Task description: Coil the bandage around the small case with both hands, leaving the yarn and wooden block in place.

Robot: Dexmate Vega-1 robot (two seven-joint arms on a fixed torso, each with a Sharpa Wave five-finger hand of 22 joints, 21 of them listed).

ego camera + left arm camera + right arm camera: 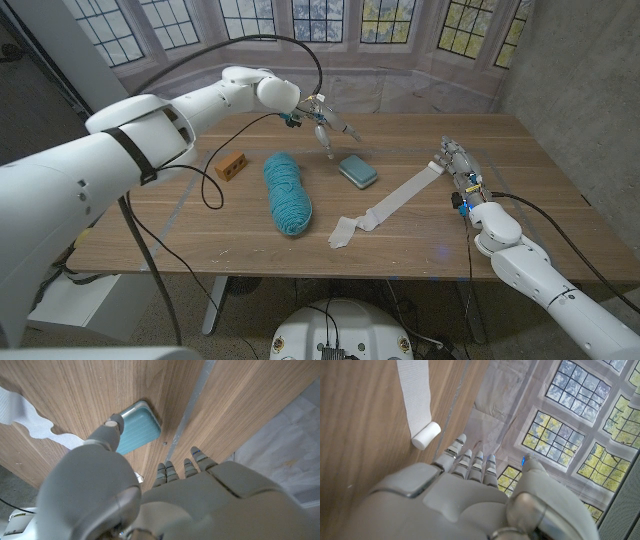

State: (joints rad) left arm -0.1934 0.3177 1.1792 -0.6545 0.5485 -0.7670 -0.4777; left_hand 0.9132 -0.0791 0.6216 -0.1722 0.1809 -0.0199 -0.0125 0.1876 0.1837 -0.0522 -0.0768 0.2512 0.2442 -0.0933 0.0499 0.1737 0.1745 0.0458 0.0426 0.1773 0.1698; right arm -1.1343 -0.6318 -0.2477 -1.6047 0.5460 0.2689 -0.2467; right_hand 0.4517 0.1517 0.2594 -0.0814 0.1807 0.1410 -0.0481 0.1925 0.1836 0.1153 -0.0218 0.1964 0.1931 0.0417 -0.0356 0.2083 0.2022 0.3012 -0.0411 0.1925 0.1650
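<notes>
Bandage [398,203] lies unrolled across the table [540,215], its small roll end just beside the right hand [458,166], whose fingers are apart and hold nothing. The teal case [357,171] sits between the bandage and the blue yarn [287,192]. Over the case hangs the left hand [323,124], fingers spread, empty. The wooden block [231,166] sits beyond the yarn.

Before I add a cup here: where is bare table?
Bare wood lies near the front edge left of the yarn, and behind the case toward the far right corner. Crowded: between yarn, case and bandage.
</notes>
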